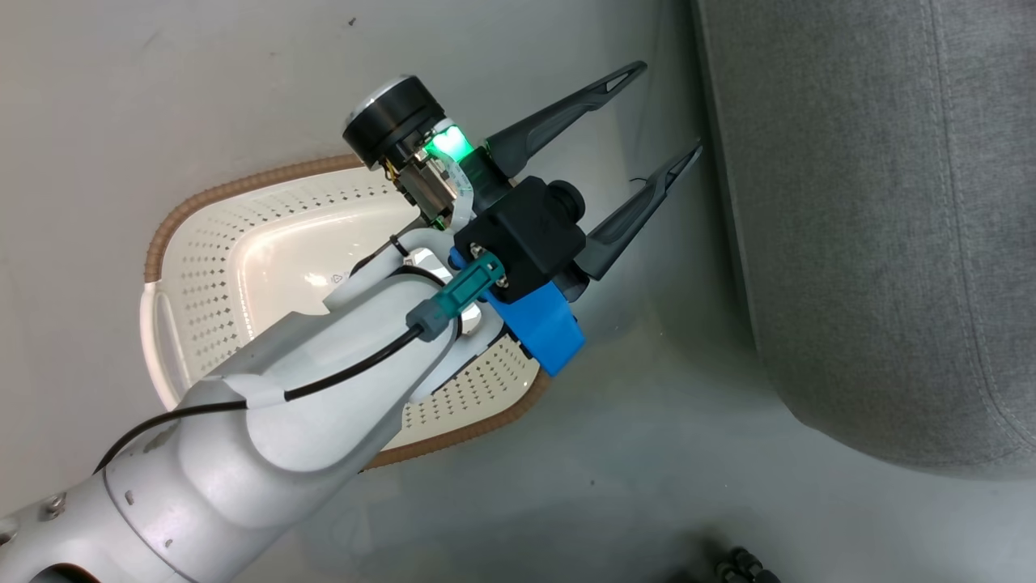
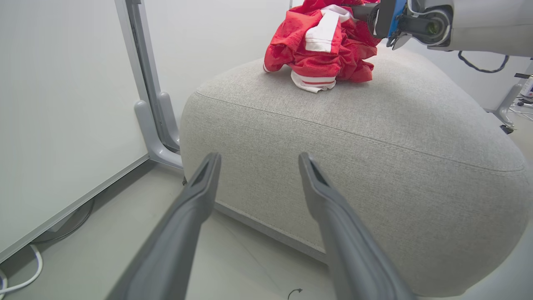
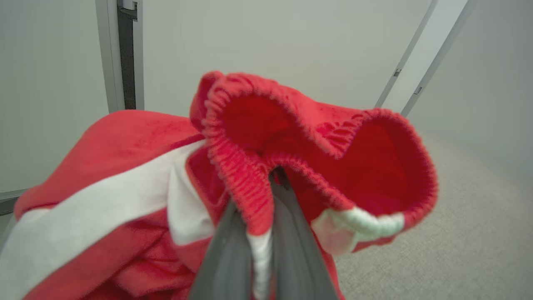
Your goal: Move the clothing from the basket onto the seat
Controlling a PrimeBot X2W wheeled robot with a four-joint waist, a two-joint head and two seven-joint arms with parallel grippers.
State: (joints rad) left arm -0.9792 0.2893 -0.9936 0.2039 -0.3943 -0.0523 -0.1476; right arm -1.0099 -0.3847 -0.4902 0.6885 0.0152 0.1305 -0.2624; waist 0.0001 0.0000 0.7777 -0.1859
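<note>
The red clothing [image 2: 320,46] with white stripes lies bunched on top of the light grey seat [image 2: 354,137]. My right gripper [image 3: 275,183] is shut on a red ribbed hem of the clothing [image 3: 125,166], just above the seat [image 3: 458,233]. In the left wrist view, the right gripper [image 2: 366,12] reaches into the pile from the upper right. My left gripper [image 1: 668,109] is open with nothing in it, over the floor between the basket [image 1: 243,188] and the seat [image 1: 874,227]. Its fingertips [image 2: 214,160] point at the seat's side. What shows of the basket's inside is bare; my forearm covers part of it.
A grey metal post [image 2: 145,83] with white wall panels stands left of the seat. A white cable [image 2: 25,275] lies on the floor by the wall. A grey stand leg [image 2: 506,104] and cables sit beyond the seat's right end.
</note>
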